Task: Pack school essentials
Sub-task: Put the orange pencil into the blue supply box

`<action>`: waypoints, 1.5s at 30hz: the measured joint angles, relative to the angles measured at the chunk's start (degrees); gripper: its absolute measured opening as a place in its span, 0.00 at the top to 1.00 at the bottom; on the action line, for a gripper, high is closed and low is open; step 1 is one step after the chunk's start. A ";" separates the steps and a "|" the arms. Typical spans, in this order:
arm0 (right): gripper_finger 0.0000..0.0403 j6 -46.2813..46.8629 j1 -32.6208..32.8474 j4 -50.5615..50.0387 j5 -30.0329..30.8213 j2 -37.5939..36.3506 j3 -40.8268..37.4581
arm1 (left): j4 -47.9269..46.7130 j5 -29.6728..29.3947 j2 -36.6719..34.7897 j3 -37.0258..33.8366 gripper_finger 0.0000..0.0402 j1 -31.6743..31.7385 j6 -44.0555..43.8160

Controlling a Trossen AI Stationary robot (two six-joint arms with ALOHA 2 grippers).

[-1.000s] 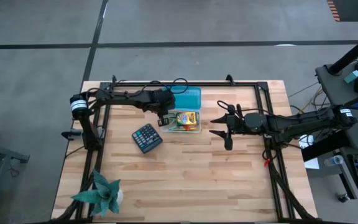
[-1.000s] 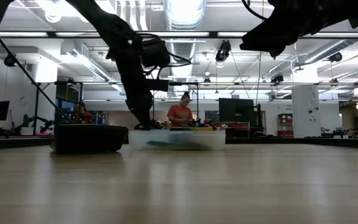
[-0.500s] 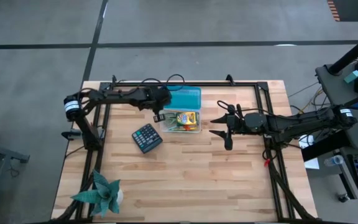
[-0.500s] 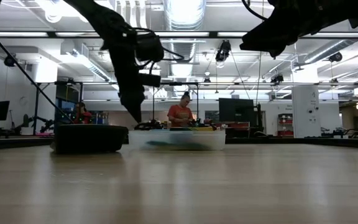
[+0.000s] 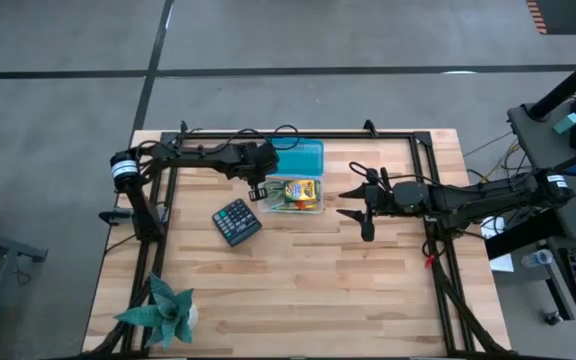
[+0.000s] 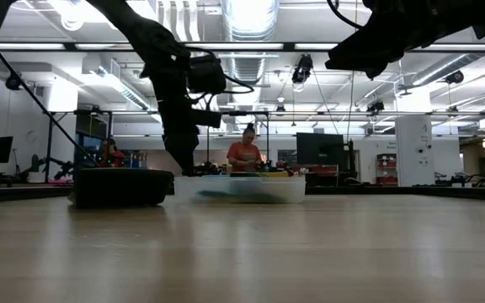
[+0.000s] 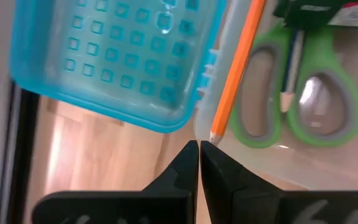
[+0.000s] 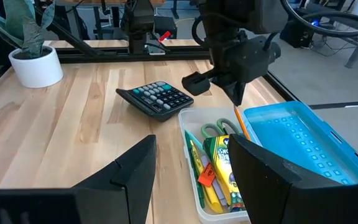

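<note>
Hovering left end effector [image 7: 199, 149], fingers closed, above orange pencil [image 7: 236, 68] tip.

scissors [image 7: 300, 93] and crayon pack [image 5: 301, 190] in box [image 5: 293, 207], calculator [image 5: 236, 221] just left

- No word, brand, number or sign can be read with certainty in any of the views.
- Printing is seen on the yellow-green crayon pack [image 8: 226, 163] in the clear box [image 8: 191, 163], but its letters cannot be made out.
- Keys are shown on the calculator [image 8: 156, 98], yet no digit or symbol on them can be read.
</note>
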 joint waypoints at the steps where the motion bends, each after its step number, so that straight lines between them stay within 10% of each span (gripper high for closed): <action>1: 0.53 0.00 0.00 0.00 0.01 0.00 0.00 | -0.04 0.83 -0.08 0.00 1.00 0.00 -0.08; 45: 0.53 0.01 -0.01 0.02 0.00 0.00 0.00 | 5.33 4.75 3.83 0.20 1.00 -3.22 -2.82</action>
